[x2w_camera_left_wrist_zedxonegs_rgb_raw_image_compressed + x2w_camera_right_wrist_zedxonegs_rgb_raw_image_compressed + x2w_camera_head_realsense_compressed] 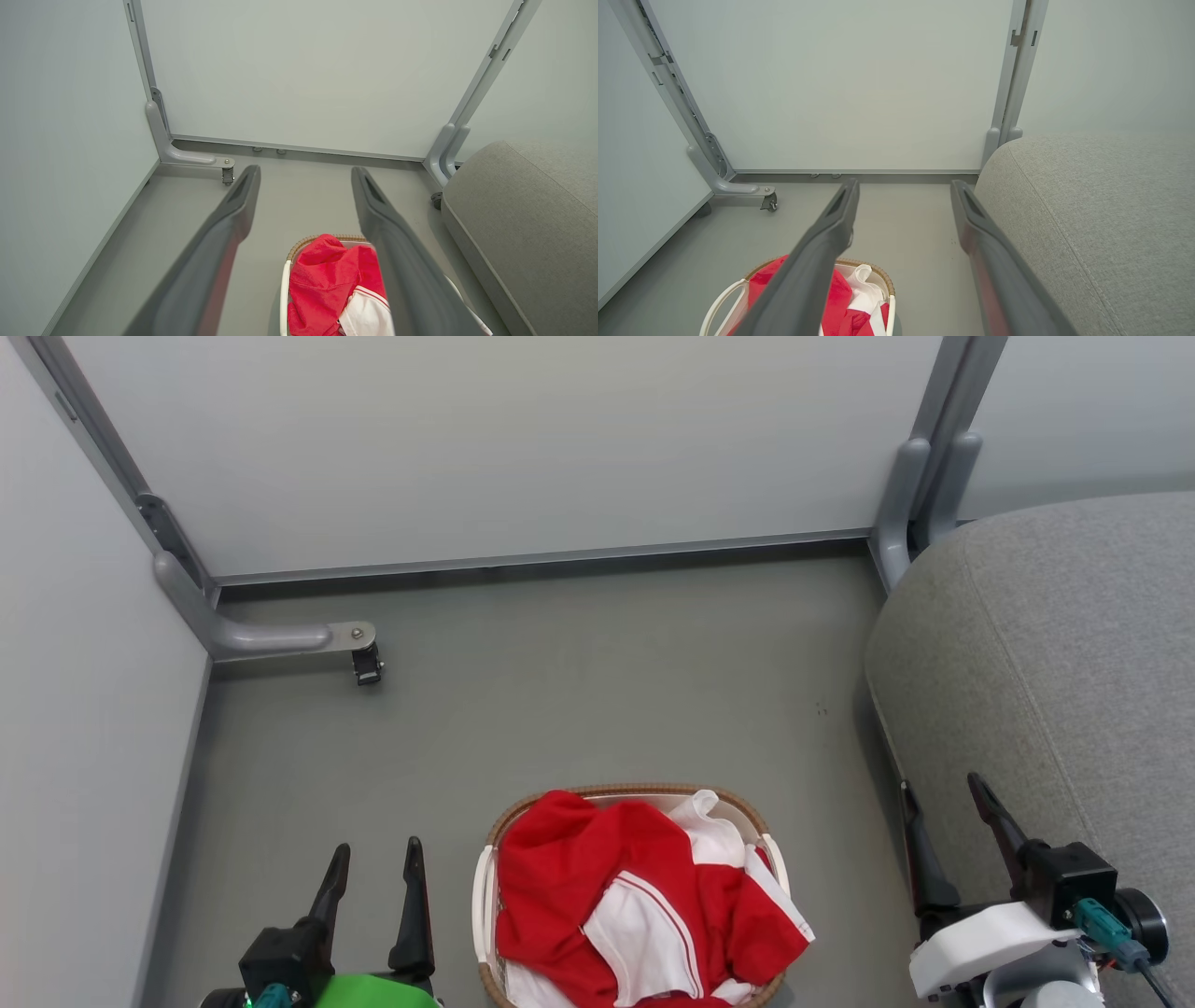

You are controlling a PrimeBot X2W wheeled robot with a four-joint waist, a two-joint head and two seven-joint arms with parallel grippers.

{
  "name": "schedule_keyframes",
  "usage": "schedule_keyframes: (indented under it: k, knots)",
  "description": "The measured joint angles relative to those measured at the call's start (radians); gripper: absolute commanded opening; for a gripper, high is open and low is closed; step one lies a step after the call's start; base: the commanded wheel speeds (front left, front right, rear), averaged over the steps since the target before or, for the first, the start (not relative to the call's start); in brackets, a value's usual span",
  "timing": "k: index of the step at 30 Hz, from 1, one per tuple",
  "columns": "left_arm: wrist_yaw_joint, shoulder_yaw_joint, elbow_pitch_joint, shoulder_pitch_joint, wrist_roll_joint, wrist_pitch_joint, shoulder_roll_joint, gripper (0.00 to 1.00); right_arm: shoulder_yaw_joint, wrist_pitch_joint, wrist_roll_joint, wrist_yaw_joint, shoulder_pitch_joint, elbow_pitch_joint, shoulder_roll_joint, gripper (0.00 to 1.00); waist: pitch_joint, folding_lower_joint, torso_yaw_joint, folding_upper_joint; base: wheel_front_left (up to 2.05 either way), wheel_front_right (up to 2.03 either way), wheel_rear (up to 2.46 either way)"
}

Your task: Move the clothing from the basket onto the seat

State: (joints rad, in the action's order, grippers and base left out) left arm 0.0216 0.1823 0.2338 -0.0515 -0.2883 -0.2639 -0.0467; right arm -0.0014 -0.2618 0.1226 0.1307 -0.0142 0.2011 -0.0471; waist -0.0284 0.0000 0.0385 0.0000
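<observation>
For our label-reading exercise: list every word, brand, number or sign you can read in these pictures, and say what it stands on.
None: no readable text or sign shows on the clothing, the basket, the seat or the wall panels.

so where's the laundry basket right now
In the head view the laundry basket sits on the floor at bottom centre, between the left gripper and the right gripper, with the grey sofa cushion to its right and red-and-white clothing heaped inside.
</observation>
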Motion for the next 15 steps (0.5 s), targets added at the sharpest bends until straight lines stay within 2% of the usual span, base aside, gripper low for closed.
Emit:
schedule_keyframes:
  k: [15]
  knots:
    - [0.0,0.0,0.005,0.0,-0.001,0.0,0.0,1.0,0.002,0.0,0.0,0.0,0.0,0.001,0.0,1.0,-0.008,0.0,-0.001,0.0,0.0,0.0,0.0]
